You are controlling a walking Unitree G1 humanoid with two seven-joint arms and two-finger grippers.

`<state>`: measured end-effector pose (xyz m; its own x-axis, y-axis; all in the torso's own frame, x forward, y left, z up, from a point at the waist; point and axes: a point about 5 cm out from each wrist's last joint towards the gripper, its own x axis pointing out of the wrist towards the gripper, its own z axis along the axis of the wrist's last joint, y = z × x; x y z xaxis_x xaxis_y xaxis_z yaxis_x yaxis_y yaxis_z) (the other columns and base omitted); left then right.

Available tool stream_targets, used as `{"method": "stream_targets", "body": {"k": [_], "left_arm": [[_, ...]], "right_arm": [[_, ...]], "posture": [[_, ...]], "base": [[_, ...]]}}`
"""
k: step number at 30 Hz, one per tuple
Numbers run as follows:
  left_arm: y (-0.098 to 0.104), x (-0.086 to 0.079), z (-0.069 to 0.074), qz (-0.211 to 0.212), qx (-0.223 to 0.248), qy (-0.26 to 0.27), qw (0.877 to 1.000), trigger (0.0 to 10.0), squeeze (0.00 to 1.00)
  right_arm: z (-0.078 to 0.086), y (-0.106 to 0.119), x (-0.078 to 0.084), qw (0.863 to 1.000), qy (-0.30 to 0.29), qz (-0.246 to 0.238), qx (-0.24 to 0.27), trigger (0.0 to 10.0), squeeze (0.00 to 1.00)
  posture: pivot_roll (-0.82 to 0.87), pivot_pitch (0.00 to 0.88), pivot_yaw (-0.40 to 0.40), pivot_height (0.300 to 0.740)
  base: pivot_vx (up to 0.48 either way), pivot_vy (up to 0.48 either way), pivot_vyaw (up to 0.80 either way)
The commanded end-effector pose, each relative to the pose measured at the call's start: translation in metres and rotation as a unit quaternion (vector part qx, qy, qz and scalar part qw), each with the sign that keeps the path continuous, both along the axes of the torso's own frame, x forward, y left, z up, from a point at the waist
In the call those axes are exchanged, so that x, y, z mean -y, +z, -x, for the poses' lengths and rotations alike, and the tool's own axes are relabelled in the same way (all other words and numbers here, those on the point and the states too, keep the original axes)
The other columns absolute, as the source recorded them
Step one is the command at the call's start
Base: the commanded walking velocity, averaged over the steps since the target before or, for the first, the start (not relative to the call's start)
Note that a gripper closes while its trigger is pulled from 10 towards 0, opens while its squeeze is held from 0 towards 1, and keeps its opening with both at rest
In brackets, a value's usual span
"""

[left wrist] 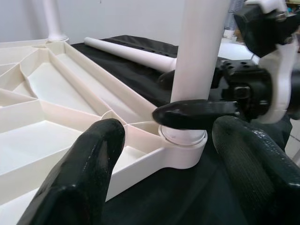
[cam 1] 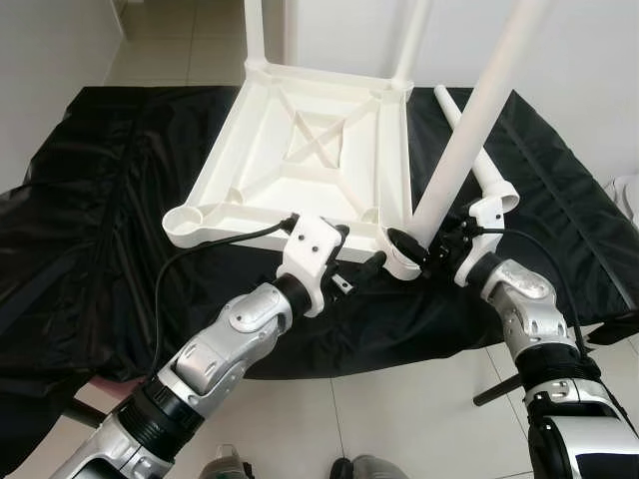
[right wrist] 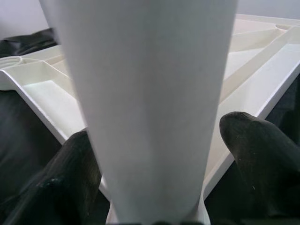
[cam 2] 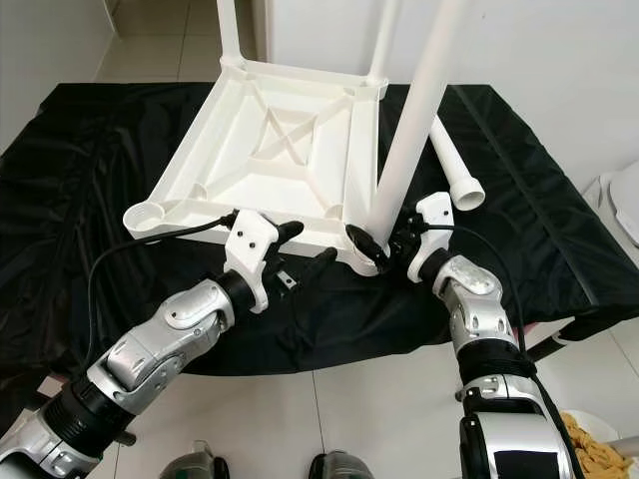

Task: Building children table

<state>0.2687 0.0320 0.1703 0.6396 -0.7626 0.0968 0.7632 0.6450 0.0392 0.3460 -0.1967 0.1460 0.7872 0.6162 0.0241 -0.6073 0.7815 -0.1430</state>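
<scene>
the upturned white tabletop (cam 1: 310, 150) lies at frame centre on black cloth (cam 1: 90, 249); a leg (cam 1: 454, 150) is clasped near its socket (cam 1: 399, 251) by the right gripper (cam 1: 436, 246); the left gripper (cam 1: 359, 267), spread empty, is held beside it.

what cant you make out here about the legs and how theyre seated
- Tops of the two far legs and the leg at the near corner: cut off by the top edge in the eye views.
- How deep that leg sits in its socket: hidden inside the collar, left wrist view.
- Right end effector contact with the leg: the leg itself blocks it, right wrist view.
- Part of the loose leg: crossed by the held leg.
</scene>
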Motion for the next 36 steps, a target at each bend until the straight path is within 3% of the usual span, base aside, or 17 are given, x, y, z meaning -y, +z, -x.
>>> {"method": "stream_targets", "body": {"k": [1,2,3,5,6,7,9,10,20,21,36], "left_arm": [[-0.001,0.007,0.010,-0.016,0.009,-0.128,0.992,10.0,0.00],[-0.001,0.007,0.010,-0.016,0.009,-0.128,0.992,10.0,0.00],[-0.001,0.006,0.010,-0.016,0.009,-0.127,0.992,10.0,0.00],[-0.001,0.006,0.010,-0.016,0.009,-0.127,0.992,10.0,0.00],[0.000,0.006,0.010,-0.017,0.009,-0.127,0.992,10.0,0.00],[-0.001,0.006,0.010,-0.017,0.009,-0.126,0.992,10.0,0.00],[-0.001,0.006,0.010,-0.017,0.009,-0.126,0.992,10.0,0.00],[-0.001,0.006,0.010,-0.017,0.009,-0.126,0.992,10.0,0.00],[0.000,0.007,0.010,-0.017,0.010,-0.129,0.991,10.0,0.00],[0.000,0.007,0.009,-0.017,0.010,-0.129,0.991,10.0,0.00],[-0.003,0.008,0.013,-0.018,0.006,-0.135,0.991,10.0,0.00]], "right_arm": [[-0.001,-0.004,-0.004,1.000,0.009,0.007,-0.005,9.5,0.00],[-0.001,-0.004,-0.004,1.000,0.009,0.007,-0.005,9.5,0.00],[-0.002,-0.006,-0.006,1.000,0.014,0.009,-0.009,7.1,0.00],[-0.002,-0.006,-0.006,1.000,0.014,0.009,-0.009,7.1,0.00],[-0.002,-0.009,-0.007,1.000,0.020,0.012,-0.014,4.3,0.00],[-0.002,-0.012,-0.008,0.999,0.021,0.021,-0.025,0.8,0.00],[-0.002,-0.012,-0.008,0.999,0.021,0.021,-0.025,0.8,0.00],[-0.001,-0.015,-0.008,0.999,0.024,0.023,-0.032,0.0,0.00],[0.001,-0.020,-0.002,0.998,0.034,0.029,-0.036,0.0,0.00],[0.000,-0.020,0.000,0.999,0.022,0.032,-0.032,10.0,0.00],[0.002,-0.019,0.002,0.998,-0.061,-0.011,-0.016,10.0,0.00]], "posture": [[0.02,0.044,-0.018,0.740],[0.02,0.044,-0.018,0.740],[0.02,0.043,-0.018,0.740],[0.02,0.043,-0.018,0.740],[0.02,0.043,-0.018,0.740],[0.02,0.042,-0.018,0.740],[0.02,0.042,-0.018,0.740],[0.02,0.042,-0.018,0.740],[0.02,0.035,-0.020,0.740],[0.02,0.032,-0.022,0.740],[0.01,0.033,-0.026,0.740]], "base": [[0.000,0.000,0.00],[0.000,0.000,0.00],[0.000,0.000,0.00],[0.000,0.000,0.00],[0.000,0.000,0.00],[0.000,0.000,0.00],[0.000,0.000,0.00],[0.000,0.000,0.00],[0.000,0.000,0.00],[0.000,0.000,0.00],[0.000,0.000,0.00]]}}
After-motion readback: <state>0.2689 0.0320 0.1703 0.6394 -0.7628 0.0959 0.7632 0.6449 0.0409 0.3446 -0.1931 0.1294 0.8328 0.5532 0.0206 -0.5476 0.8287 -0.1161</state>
